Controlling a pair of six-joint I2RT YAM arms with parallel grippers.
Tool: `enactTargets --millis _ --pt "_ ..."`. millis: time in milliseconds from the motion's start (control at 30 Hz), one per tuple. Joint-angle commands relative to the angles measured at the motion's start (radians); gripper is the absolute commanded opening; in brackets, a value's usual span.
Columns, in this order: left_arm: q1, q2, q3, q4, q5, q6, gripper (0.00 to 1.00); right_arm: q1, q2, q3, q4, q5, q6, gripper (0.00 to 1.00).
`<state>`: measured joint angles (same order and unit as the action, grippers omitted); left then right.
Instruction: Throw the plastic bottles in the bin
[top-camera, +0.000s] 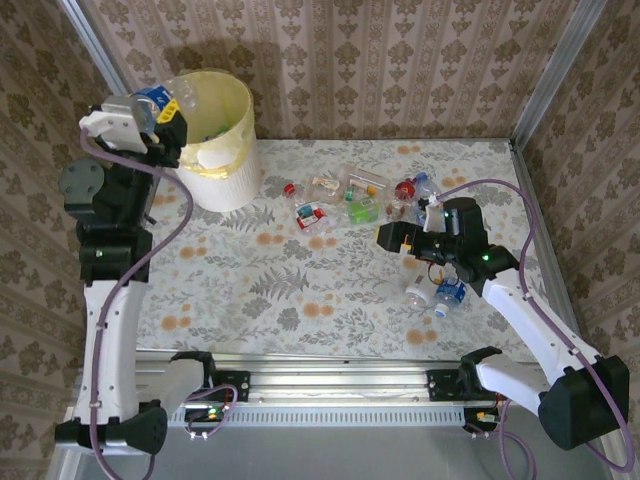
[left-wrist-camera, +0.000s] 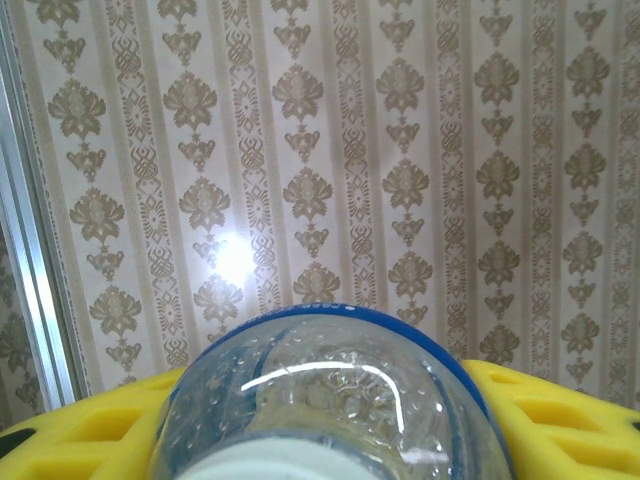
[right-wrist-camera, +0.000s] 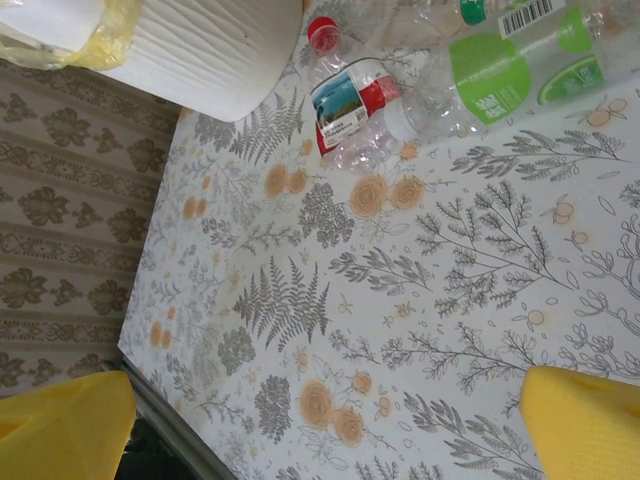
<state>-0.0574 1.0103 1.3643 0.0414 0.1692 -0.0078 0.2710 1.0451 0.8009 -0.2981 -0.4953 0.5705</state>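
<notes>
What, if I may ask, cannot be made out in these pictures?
Top view: what lies in the bin; the left gripper and its blue-label bottle cover part of the opening.
Left wrist view: the near end of that bottle, cut off by the bottom edge.
Right wrist view: the far part of the green-label bottle, cut off by the top edge.
Top view: print on the clustered bottles, too small.

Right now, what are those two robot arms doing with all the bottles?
The left gripper is holding a clear bottle up by the rim of the yellow bin. It has not dropped it in yet. The right gripper is open and empty above the table, close to a bunch of loose bottles lying there.
</notes>
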Motion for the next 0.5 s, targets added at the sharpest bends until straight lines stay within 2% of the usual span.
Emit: enactTargets --millis 0,33,133,233,267,333,467 --pt "0.033 0.092 0.085 0.006 0.036 -0.033 0.36 0.000 -0.030 -0.005 -0.050 0.028 -0.035 1.00" --pt "0.046 0.143 0.129 -0.034 0.043 -0.042 0.37 0.000 -0.036 -0.006 -0.058 0.030 -0.038 1.00" --pt "0.101 0.335 0.293 -0.181 0.105 -0.094 0.51 0.000 -0.053 -0.006 -0.067 0.028 -0.038 1.00" --pt "0.117 0.533 0.508 -0.376 0.099 -0.114 0.96 -0.002 -0.072 -0.003 -0.070 0.017 -0.032 1.00" --pt "0.119 0.585 0.593 -0.445 0.095 -0.120 1.00 -0.002 -0.080 -0.002 -0.073 0.013 -0.031 1.00" --pt "0.118 0.623 0.680 -0.508 0.115 -0.149 1.00 -0.001 -0.100 -0.003 -0.082 0.013 -0.028 1.00" --pt "0.104 0.548 0.659 -0.477 0.082 -0.167 1.00 -0.003 -0.130 -0.021 -0.091 0.021 -0.030 1.00"
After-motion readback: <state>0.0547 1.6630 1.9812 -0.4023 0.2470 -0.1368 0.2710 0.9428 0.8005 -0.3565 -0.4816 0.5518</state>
